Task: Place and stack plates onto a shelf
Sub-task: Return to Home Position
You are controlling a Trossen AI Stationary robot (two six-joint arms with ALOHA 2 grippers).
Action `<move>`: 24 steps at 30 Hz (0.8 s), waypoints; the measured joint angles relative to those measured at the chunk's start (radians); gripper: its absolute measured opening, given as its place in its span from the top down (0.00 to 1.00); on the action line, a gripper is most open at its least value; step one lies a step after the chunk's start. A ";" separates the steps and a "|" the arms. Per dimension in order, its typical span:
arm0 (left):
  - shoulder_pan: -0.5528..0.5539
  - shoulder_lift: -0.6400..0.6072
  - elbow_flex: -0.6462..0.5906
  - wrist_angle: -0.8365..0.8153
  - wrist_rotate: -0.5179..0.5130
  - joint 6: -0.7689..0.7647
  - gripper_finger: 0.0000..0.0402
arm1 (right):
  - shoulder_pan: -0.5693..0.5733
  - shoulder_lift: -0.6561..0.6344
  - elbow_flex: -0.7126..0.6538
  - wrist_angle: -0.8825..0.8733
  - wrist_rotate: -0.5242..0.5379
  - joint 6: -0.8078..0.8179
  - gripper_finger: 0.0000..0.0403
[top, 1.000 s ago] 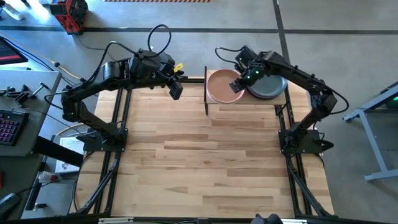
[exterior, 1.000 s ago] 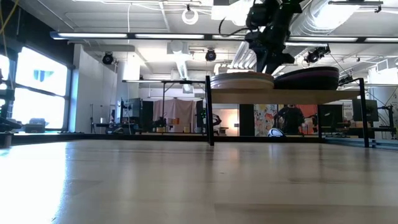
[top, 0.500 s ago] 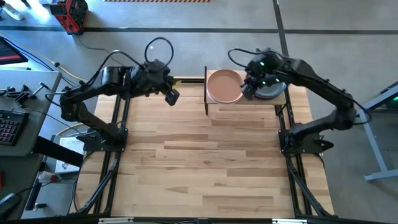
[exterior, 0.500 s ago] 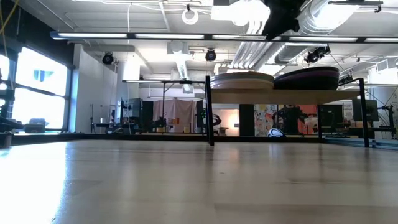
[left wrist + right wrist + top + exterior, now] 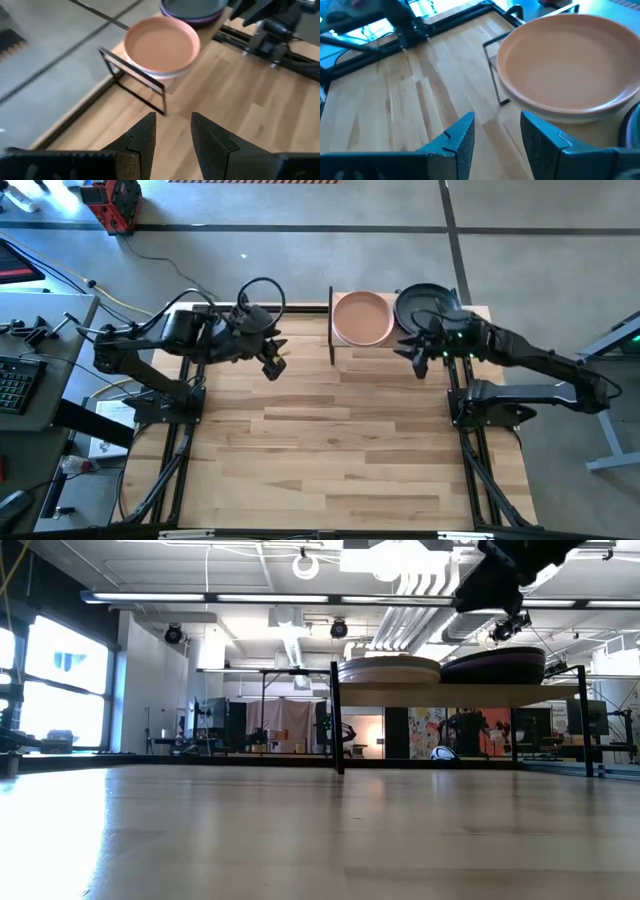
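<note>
**Plates Shelved, Pincers Empty**

Stacking looks finished. Two piles sit side by side on the shelf [image 5: 400, 692], one topped by a terracotta plate [image 5: 361, 318], the other by a dark plate [image 5: 420, 304] (a purple plate [image 5: 197, 21] peeks out beneath). No plate shows on the table [image 5: 330, 450]. The left pincer [image 5: 173, 119] and right pincer [image 5: 496, 120] hang released over the table near the shelf, grasping nothing.
</note>
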 joint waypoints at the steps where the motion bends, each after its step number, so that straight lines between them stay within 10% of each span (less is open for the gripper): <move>1: 0.000 -0.015 -0.030 0.022 0.019 -0.004 0.72 | 0.009 -0.023 -0.030 0.017 0.000 -0.004 0.65; 24: -0.115 -0.694 -1.086 0.848 0.194 0.004 0.72 | 0.066 -0.272 -0.496 0.371 -0.070 0.064 0.65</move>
